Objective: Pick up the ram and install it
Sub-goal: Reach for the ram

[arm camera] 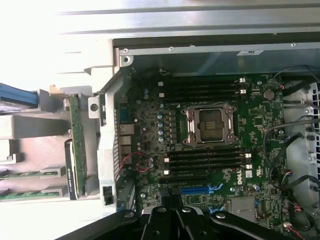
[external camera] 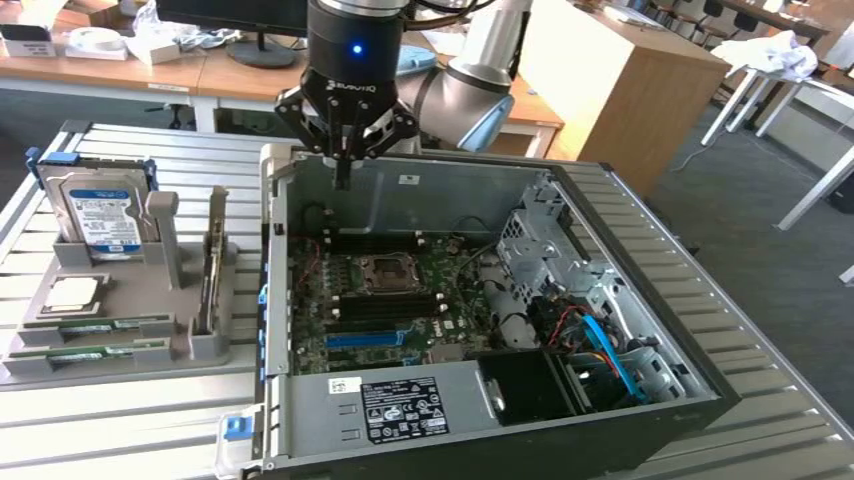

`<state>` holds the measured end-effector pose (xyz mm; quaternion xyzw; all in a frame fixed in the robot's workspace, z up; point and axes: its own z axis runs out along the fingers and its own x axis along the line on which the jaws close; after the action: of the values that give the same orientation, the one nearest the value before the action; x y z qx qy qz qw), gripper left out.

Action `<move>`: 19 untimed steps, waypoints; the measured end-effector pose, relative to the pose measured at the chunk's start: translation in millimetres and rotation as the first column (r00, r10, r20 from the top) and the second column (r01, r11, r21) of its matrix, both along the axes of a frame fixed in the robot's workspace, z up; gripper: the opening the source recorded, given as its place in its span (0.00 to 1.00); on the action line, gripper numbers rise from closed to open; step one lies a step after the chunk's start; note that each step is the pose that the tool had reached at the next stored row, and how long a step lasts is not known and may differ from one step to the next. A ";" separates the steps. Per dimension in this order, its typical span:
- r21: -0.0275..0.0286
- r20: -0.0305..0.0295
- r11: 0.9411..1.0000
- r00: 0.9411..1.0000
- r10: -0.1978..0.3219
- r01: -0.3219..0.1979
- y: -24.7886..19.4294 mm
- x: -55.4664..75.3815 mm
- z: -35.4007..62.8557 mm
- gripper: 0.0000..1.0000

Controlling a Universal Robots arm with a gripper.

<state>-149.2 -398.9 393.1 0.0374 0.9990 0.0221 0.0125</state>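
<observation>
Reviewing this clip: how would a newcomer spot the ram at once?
At the exterior view's left of the open computer case stands a grey parts holder. Along its edge nearest the camera lie two ram sticks, side by side. They are long, thin and green, unlike the square silver processor chip behind them and the upright blue-labelled hard drive at the back.

Open grey sheet-metal computer case (external camera: 400,190): bare, dull sheen. Green motherboard (arm camera: 150,125): matt circuit board; processor socket (arm camera: 209,126) framed in shiny metal. Thin green ram stick (external camera: 100,326): matt board. Ribbed silver metal table (external camera: 120,420): smooth, reflective. Grey plastic holder (external camera: 163,250): matt. Silver-and-blue hard drive (external camera: 96,215): metal shell, glossy label. Light wooden cabinet (external camera: 601,90): smooth.
</observation>
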 end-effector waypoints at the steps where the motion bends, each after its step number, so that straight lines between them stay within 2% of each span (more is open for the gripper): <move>1: 0.000 0.000 1.000 1.000 0.000 0.000 0.0 -1.4 0.0 0.10; 19: 0.000 0.000 1.000 1.000 0.000 0.000 0.0 -26.9 -0.4 0.10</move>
<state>-176.1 -398.8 392.7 0.0374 0.9990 0.0221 0.0125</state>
